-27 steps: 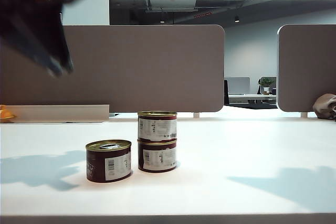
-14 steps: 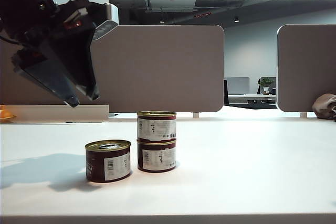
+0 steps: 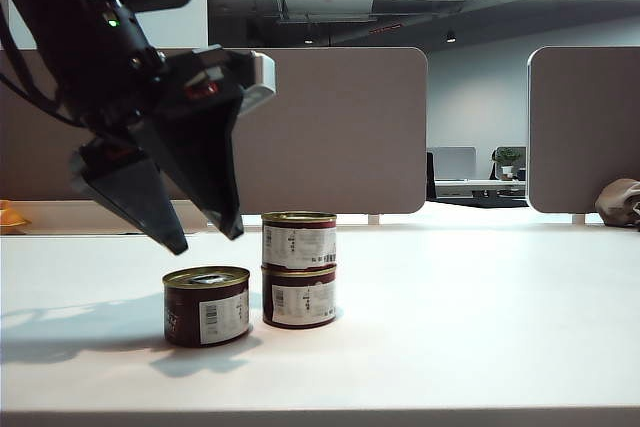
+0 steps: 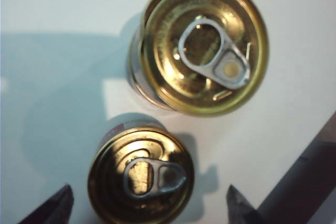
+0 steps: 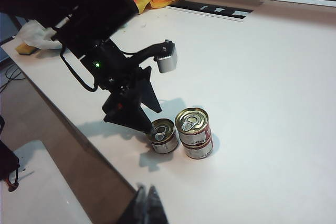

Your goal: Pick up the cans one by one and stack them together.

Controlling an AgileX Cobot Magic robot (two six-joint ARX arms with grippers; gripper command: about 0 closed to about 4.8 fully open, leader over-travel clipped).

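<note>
The left gripper [image 3: 205,243] hangs just above the single can [image 3: 206,305], jaws spread wider than its lid, so both sides of that can lie free for the fingertips [image 4: 58,208]. Just beside it, on the gripper's far side, the two-can stack [image 3: 299,269] rises higher and narrows the room there; a slim gap parts them. The table [image 3: 480,327] beyond the stack lies bare. The right gripper [image 5: 147,205], closed, sits high and well apart, out of the way.

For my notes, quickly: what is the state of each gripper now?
Left gripper: open, above the single can, holding nothing.
Right gripper: shut, empty, away from the cans.
</note>
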